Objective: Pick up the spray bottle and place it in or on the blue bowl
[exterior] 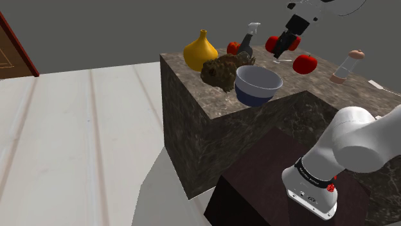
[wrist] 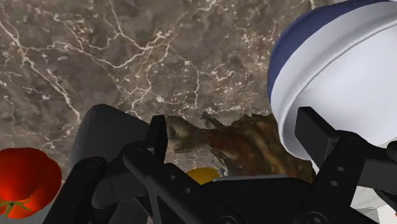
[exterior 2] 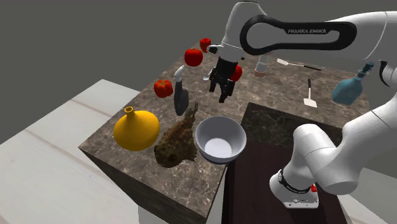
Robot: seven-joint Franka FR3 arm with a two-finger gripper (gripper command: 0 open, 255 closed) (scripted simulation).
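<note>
The spray bottle (exterior: 247, 42) (exterior 2: 181, 98) has a dark grey body and a white trigger head. It stands upright on the marble counter (exterior: 193, 83), behind a brown lumpy object (exterior: 222, 69) (exterior 2: 178, 143). The blue bowl (exterior: 257, 85) (exterior 2: 219, 141) (wrist: 337, 70), white inside, sits near the counter's front edge. My gripper (exterior: 281, 46) (exterior 2: 221, 88) (wrist: 235, 137) hovers open above the counter, to the second exterior view's right of the bottle and not touching it. In the wrist view the bottle's dark body (wrist: 105, 137) lies just outside one finger, and nothing sits between the fingers.
A yellow vase (exterior: 200, 51) (exterior 2: 135, 129) stands by the brown object. Several tomatoes (exterior: 304, 63) (exterior 2: 163, 87) (wrist: 25, 181) lie around the gripper. A capped bottle (exterior: 347, 66) and two spatulas (exterior 2: 310, 94) are farther along the counter. The dark stand (exterior: 270, 173) adjoins the counter.
</note>
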